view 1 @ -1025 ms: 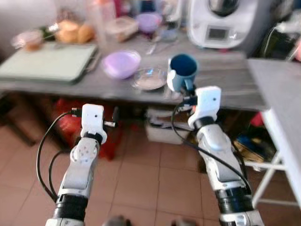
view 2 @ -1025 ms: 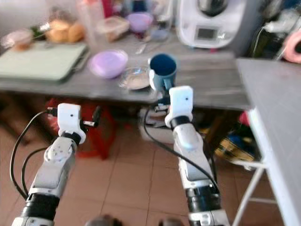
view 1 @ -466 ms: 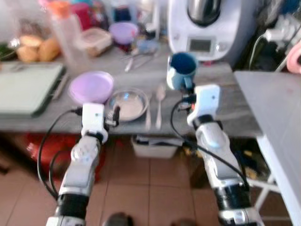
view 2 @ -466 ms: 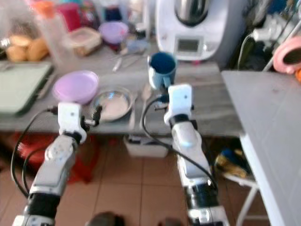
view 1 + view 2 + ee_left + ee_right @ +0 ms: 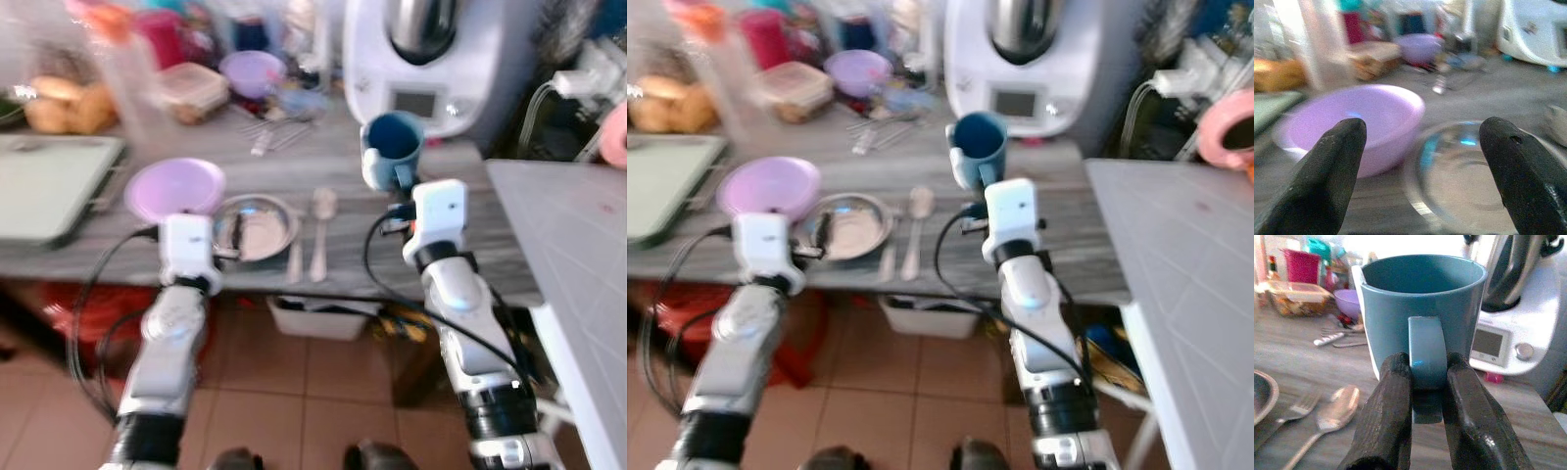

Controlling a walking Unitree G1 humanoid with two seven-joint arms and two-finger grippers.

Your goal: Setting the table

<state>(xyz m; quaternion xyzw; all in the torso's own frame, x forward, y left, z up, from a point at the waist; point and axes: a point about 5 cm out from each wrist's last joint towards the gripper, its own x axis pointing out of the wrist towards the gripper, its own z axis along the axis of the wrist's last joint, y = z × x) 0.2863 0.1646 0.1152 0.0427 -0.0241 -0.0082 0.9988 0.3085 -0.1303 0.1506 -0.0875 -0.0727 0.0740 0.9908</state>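
My right gripper [image 5: 1427,366] is shut on the handle of a blue mug [image 5: 394,147] and holds it upright above the grey table [image 5: 470,259], right of the spoon [image 5: 321,220]. A fork [image 5: 296,257] lies beside the spoon, next to a shallow shiny plate [image 5: 257,223]. A purple bowl [image 5: 174,189] sits left of the plate. My left gripper [image 5: 1422,128] is open at the table's front edge, facing the gap between bowl [image 5: 1352,122] and plate [image 5: 1474,171], with nothing between its fingers.
A white kitchen machine [image 5: 431,49] stands at the back behind the mug. A green tray [image 5: 49,186], bread rolls [image 5: 59,103], a food box [image 5: 201,83] and a second purple bowl [image 5: 252,70] crowd the back left. A white tabletop [image 5: 588,255] juts in at right.
The whole view has shifted as I came nearer to the table. Both grippers now reach over its front edge. The right one still holds the mug.
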